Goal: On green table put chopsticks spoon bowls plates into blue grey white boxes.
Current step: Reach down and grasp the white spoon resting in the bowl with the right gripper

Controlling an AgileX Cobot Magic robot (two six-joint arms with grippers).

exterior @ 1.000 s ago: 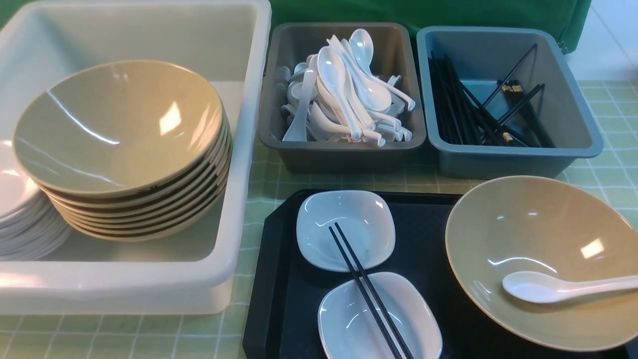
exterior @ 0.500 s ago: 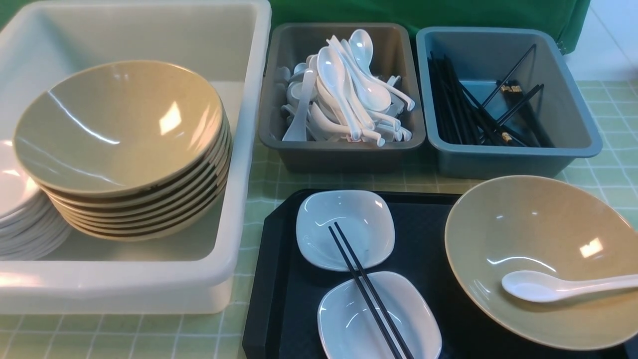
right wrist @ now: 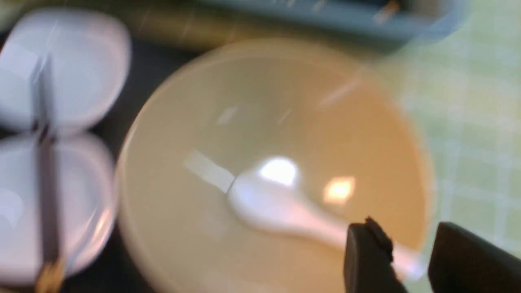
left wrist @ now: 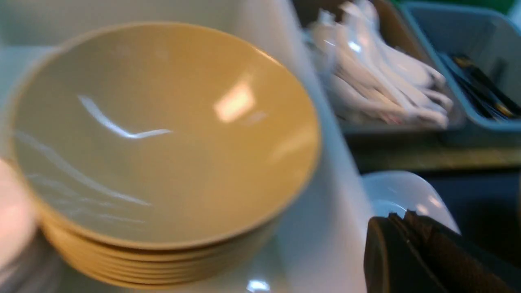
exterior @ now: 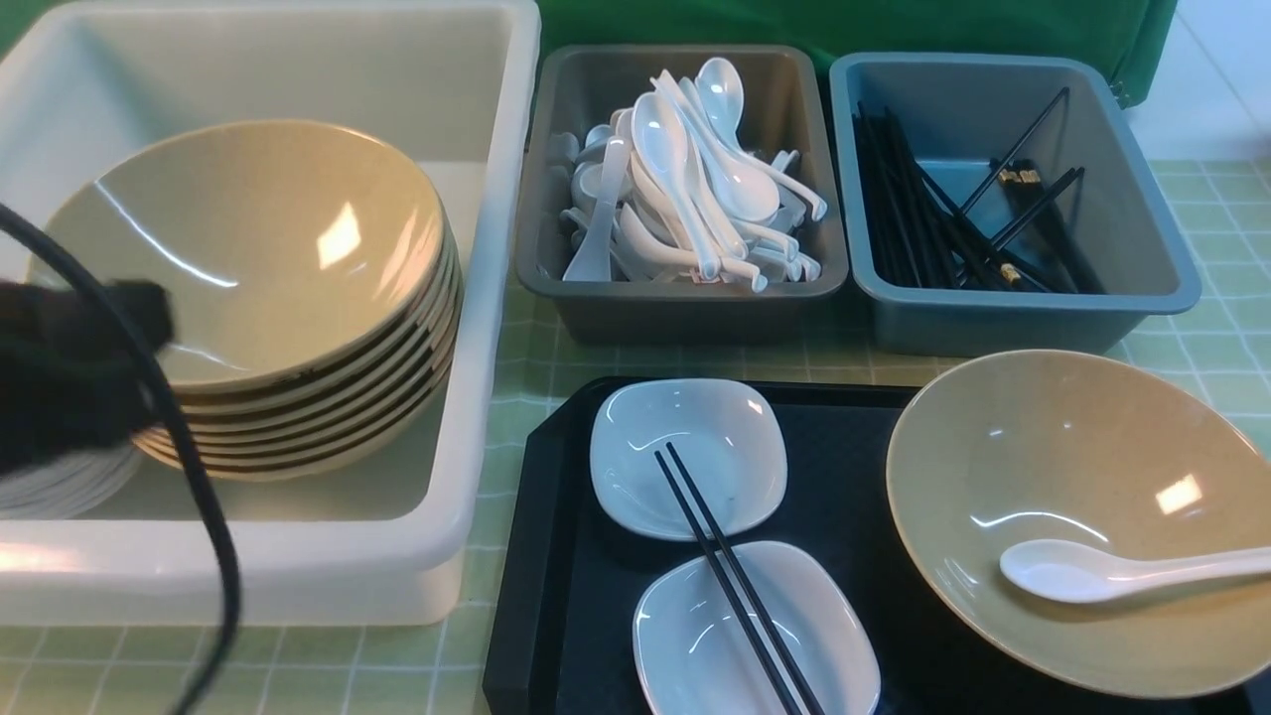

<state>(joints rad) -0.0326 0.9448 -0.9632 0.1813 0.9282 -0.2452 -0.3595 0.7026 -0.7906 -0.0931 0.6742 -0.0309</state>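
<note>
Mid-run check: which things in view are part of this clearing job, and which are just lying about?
Job: chopsticks across the two plates; spoon in the loose bowl; stacked bowls; white box, grey box, blue box; green table; black tray.
Lying about: green backdrop.

No lettering, label, brand or number can be read anywhere on the table — not on the white box [exterior: 496, 298] at the left edge, the grey box [exterior: 685, 323], the blue box [exterior: 993, 328] or the black tray [exterior: 556, 556]. Gold marks on the chopsticks [exterior: 953, 238] in the blue box — and a red speck among the spoons [exterior: 695, 189] — are too small to make out. Both wrist views are blurred.
</note>
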